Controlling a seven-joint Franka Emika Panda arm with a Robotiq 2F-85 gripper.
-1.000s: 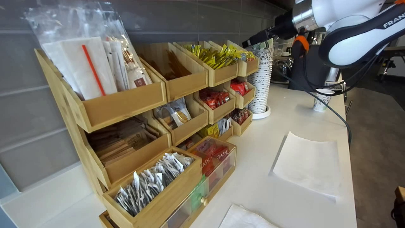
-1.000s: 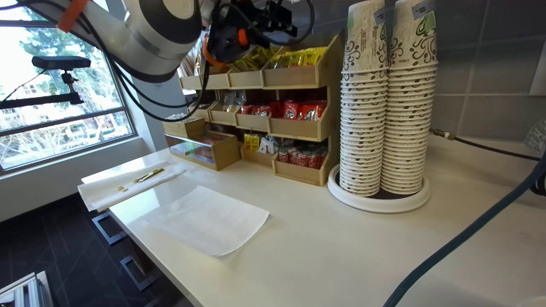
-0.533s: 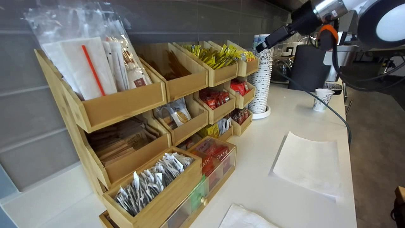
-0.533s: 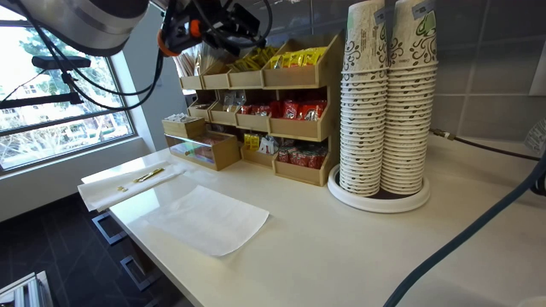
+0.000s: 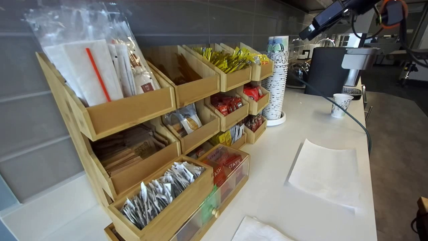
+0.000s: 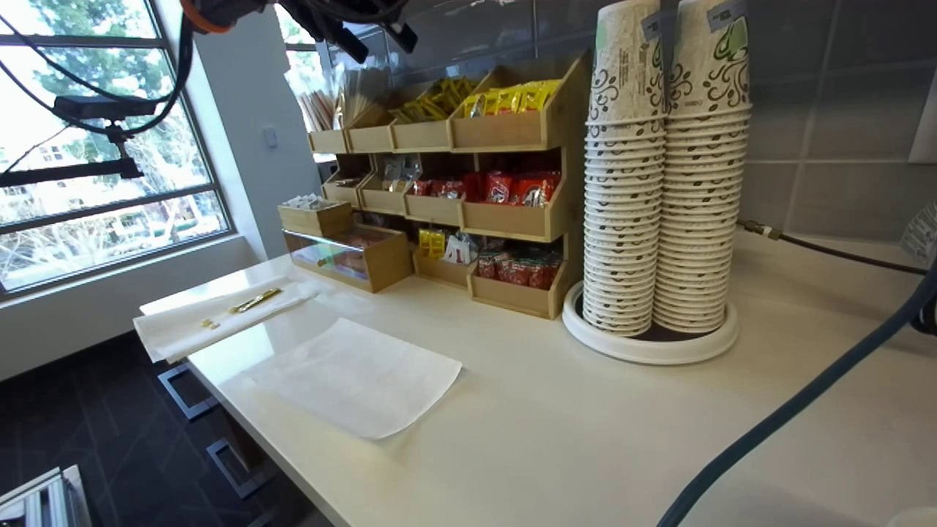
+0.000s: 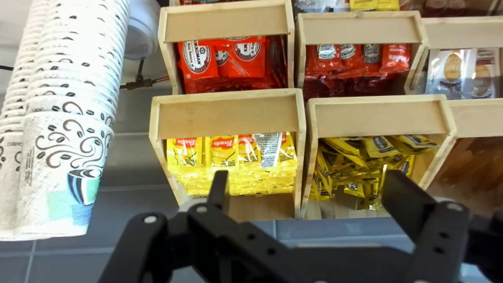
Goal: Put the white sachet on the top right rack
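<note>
The top right rack is a light bamboo bin holding yellow packets; its front shows in both exterior views (image 5: 263,71) (image 6: 498,133) and in the wrist view (image 7: 230,118). A pale packet with printed text (image 7: 268,149) lies on top of the yellow packets there; I cannot tell whether it is the white sachet. No other thing in view is clearly the white sachet. My gripper (image 7: 304,177) is open, with nothing between its fingers. In the exterior views it hangs in the air (image 5: 307,33) (image 6: 381,44), above and apart from the bins.
Tall cup stacks (image 6: 622,219) stand beside the rack, also in the wrist view (image 7: 63,169). Bins with red packets (image 7: 232,59) sit below. A white paper sheet (image 5: 326,174) lies on the counter. A loose cup (image 5: 339,105) and a dark machine (image 5: 327,67) stand farther along.
The arm and gripper have moved up and away from the top bins, uncovering more of them in an exterior view. The bins and counter items look unchanged.
</note>
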